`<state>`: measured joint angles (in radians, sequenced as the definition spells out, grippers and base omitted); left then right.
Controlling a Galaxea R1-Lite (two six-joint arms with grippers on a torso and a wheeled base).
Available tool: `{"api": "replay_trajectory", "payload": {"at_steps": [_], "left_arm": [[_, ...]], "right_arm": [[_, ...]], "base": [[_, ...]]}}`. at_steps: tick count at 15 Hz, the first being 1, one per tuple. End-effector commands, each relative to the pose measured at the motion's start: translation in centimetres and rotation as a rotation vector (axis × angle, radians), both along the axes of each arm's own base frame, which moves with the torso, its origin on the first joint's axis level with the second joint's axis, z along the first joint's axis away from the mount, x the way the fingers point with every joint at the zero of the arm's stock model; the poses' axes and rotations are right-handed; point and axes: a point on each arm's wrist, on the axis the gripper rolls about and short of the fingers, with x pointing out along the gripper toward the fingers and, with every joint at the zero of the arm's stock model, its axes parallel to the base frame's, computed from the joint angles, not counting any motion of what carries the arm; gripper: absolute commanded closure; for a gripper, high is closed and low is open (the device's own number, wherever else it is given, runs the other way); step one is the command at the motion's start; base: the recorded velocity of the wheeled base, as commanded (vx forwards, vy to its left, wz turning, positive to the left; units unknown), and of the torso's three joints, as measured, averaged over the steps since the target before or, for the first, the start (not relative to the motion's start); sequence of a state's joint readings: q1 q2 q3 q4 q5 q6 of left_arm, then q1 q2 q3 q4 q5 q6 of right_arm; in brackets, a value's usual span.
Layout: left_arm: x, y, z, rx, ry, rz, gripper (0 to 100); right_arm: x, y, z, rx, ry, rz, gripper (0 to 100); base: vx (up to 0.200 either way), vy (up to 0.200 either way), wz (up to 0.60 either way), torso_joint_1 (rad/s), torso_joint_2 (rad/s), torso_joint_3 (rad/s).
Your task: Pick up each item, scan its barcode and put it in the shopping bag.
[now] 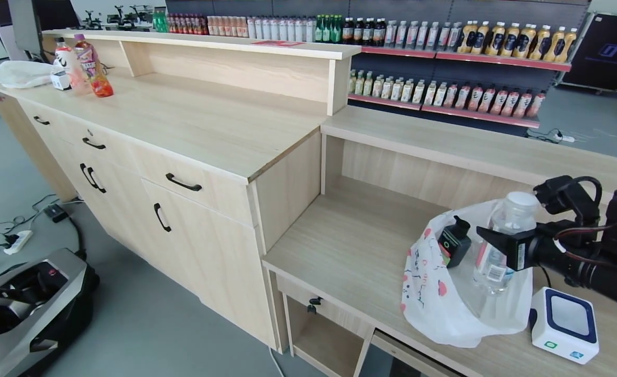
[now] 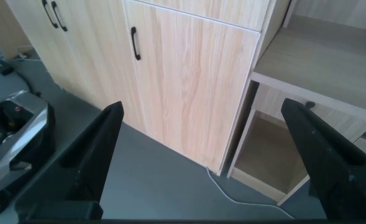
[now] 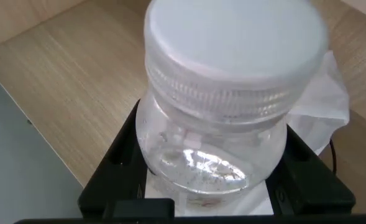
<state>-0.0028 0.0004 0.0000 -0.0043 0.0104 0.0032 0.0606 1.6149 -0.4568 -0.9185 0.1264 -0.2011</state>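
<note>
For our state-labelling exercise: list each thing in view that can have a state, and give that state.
clear bottle: capped, upright, held
right hand: shut on the clear bottle
left hand: open, empty
shopping bag: open, on the counter
pump bottle: in the shopping bag
cabinet doors: shut

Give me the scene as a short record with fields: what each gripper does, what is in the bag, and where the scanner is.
Right gripper: shut on the clear bottle, at the mouth of the shopping bag
Left gripper: open, empty, above the floor by the cabinet
In bag: black pump bottle
Scanner: on the lower counter, beside the bag
Not yet bagged: two drink bottles on the upper counter
</note>
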Motion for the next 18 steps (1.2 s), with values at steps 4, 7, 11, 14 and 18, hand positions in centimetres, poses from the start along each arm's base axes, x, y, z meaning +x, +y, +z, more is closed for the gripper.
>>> {"api": "replay_trajectory", "payload": {"at_steps": [4, 7, 11, 14, 18], "left_arm": [[0.0, 0.0, 0.0, 0.000, -0.001, 0.000, 0], [0.0, 0.0, 0.0, 0.000, -0.001, 0.000, 0], [0.0, 0.0, 0.0, 0.000, -0.001, 0.000, 0], [0.0, 0.0, 0.0, 0.000, -0.001, 0.000, 0], [0.0, 0.0, 0.0, 0.000, -0.001, 0.000, 0]], "right_arm": [[4.0, 0.9, -5.1, 0.025, 0.049, 0.073, 100], [5.1, 1.2, -7.1, 0.025, 0.048, 0.081, 100], [6.5, 2.1, -9.3, 0.025, 0.024, 0.106, 100], [7.4, 3.5, -10.5, 0.053, -0.010, 0.140, 100], [7.6, 4.4, -11.7, 0.054, 0.010, 0.167, 100]], "base": [[0.000, 0.000, 0.00, 0.000, 0.00, 0.000], [0.000, 0.000, 0.00, 0.000, 0.00, 0.000], [0.000, 0.000, 0.00, 0.000, 0.00, 0.000], [0.000, 0.000, 0.00, 0.000, 0.00, 0.000], [0.000, 0.000, 0.00, 0.000, 0.00, 0.000]]}}
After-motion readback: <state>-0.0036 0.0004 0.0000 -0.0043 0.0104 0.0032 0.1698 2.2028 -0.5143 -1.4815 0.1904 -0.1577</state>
